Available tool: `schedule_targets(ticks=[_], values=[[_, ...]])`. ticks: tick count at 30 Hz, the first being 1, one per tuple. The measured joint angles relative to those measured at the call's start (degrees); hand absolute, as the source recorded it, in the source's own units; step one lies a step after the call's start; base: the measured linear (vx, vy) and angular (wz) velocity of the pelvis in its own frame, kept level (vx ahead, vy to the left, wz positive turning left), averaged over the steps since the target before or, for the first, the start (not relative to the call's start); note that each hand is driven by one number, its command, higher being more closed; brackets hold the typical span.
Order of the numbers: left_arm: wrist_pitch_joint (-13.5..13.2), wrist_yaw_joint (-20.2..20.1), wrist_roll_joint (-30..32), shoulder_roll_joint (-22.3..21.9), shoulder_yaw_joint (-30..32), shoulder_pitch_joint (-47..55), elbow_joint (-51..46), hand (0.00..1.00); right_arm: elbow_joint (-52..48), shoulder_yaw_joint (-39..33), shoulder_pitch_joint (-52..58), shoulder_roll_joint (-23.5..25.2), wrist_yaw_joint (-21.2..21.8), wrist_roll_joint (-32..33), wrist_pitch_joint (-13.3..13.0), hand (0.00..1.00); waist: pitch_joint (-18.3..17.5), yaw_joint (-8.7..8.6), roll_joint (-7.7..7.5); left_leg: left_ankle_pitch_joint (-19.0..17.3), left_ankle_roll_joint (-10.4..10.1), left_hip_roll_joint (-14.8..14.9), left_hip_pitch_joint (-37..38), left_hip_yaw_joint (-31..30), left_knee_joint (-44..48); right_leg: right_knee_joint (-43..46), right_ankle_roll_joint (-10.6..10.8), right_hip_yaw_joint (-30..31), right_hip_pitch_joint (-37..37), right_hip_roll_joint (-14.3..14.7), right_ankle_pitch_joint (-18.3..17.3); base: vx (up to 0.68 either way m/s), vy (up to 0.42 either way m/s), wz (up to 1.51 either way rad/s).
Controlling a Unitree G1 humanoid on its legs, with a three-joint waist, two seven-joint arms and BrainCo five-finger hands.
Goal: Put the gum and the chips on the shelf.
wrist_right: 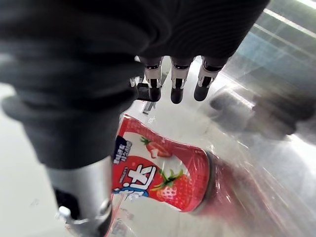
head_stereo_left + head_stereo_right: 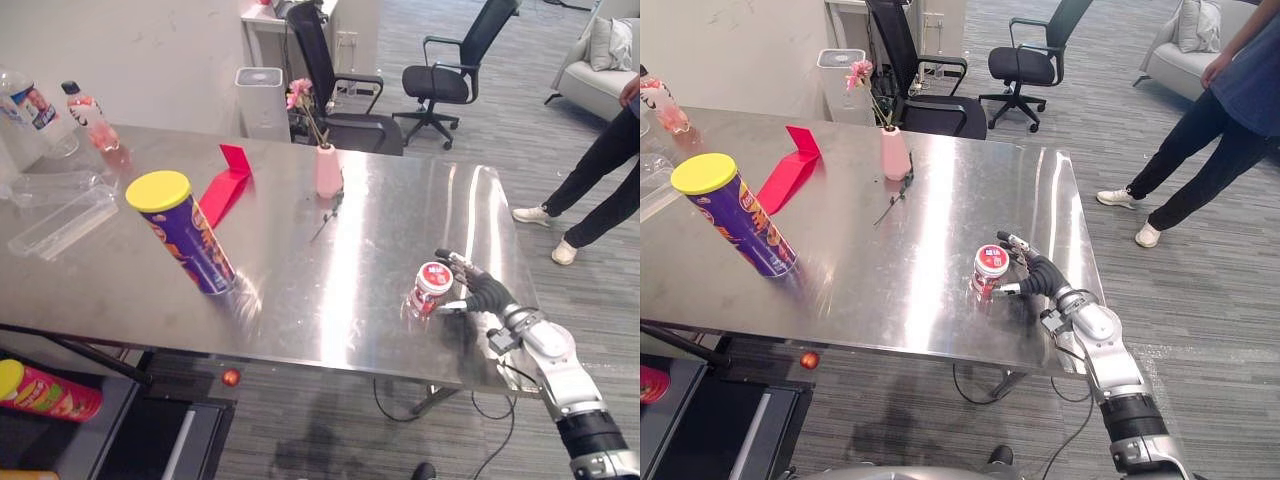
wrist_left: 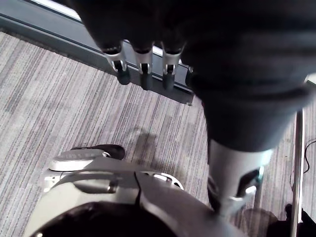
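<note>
The gum tub (image 2: 431,288) stands upright near the right front edge of the bench (image 2: 330,250), just left of the right hand (image 2: 487,294). That hand's straight fingers and thumb flank the tub without curling round it. The chips can (image 2: 182,232) stands well apart, far left. The left hand (image 3: 145,74) hangs relaxed over the floor, so the right hand is nearer the gum.

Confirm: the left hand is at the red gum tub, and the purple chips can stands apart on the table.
Wrong hand: the right hand is at the gum tub, as the left eye view shows. The chips can does stand apart on the table.
</note>
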Motion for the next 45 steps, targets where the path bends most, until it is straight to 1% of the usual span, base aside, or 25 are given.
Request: schedule_targets(ticks=[6, 18, 32, 38, 45], values=[[0.1, 0.1, 0.0, 0.0, 0.0, 0.0, -0.4, 0.00, 0.4, 0.0, 0.0, 0.0, -0.6, 0.0, 0.0, 0.00, 0.4, 0.34, 0.05, 0.0, 0.0, 0.0, 0.0, -0.2, 0.0, 0.0, 0.0, -0.1, 0.1, 0.0, 0.0, 0.00, 0.000, 0.00], [0.1, 0.1, 0.0, -0.1, -0.4, 0.0, -0.5, 0.00, 2.2, -0.2, -1.7, 0.0, -2.2, 0.0, 0.0, 0.00, 0.9, 0.37, 0.35, 0.1, 0.2, -0.1, -0.1, -0.4, 0.0, 0.0, 0.0, -0.3, 0.3, -0.1, 0.0, 0.00, 0.000, 0.00], [0.1, 0.2, 0.0, -0.1, -0.4, 0.0, -0.9, 0.00, 2.1, -0.2, -2.0, 0.1, -2.0, 0.0, -0.1, 0.00, 1.4, 0.46, 0.26, 0.2, 0.3, -0.2, -0.1, -0.6, 0.0, 0.0, 0.0, -0.4, 0.3, -0.1, 0.0, 0.00, 0.000, 0.00], [0.1, 0.2, 0.0, -0.1, -0.5, 0.0, -0.9, 0.00, 2.0, -0.2, -2.0, 0.1, -1.9, 0.0, -0.2, 0.00, 1.6, 0.52, 0.55, 0.3, 0.3, -0.2, -0.1, -0.7, 0.0, 0.0, 0.0, -0.5, 0.4, -0.1, 0.0, 0.00, 0.000, 0.00], [0.1, 0.5, 0.0, -0.1, -0.9, 0.0, -0.9, 0.00, 1.7, 0.4, -2.0, 0.1, 0.1, 0.0, -0.3, 0.00, 1.7, 0.50, 0.65, 0.3, 0.3, -0.2, -0.1, -0.8, -0.1, 0.0, 0.0, -0.5, 0.7, -0.1, 0.0, 0.00, 0.000, 0.00]])
